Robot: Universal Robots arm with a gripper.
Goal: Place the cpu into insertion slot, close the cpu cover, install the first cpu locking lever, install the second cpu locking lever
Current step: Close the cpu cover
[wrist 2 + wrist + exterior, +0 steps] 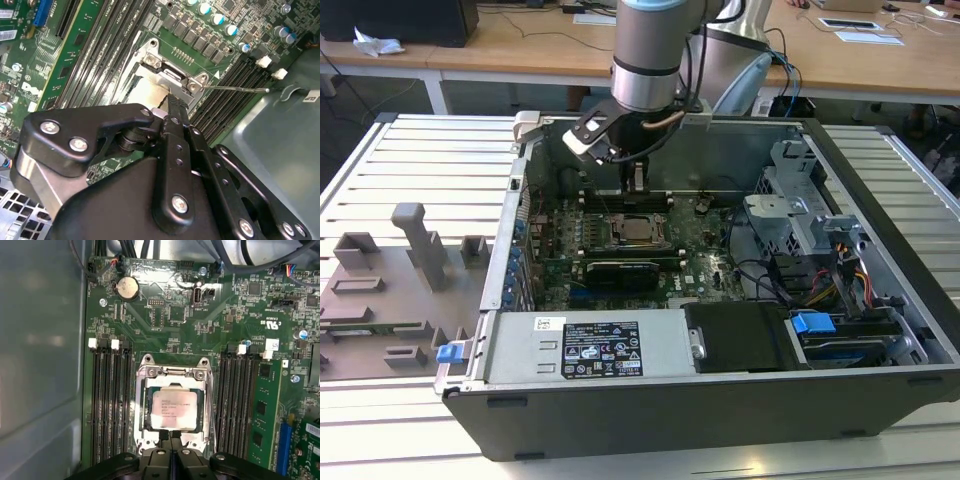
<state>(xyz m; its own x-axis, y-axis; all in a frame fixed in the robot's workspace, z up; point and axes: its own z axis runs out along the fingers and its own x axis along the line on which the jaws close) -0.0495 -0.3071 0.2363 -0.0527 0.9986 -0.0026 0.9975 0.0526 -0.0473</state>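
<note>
Closest, the gripper point(170, 422) (fingers pressed together) has its tips at the near edge of the cpu cover point(173, 373). The cover lies flat, framing the cpu point(173, 401), between memory slots point(107, 405) on the green motherboard point(165, 315).

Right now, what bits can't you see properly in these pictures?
- First wrist view: the gripper hides one edge of the cpu cover.
- Second wrist view: the gripper covers most of the cpu.
- Exterior view: the insertion slot is too small to tell whether it's locked.
</note>
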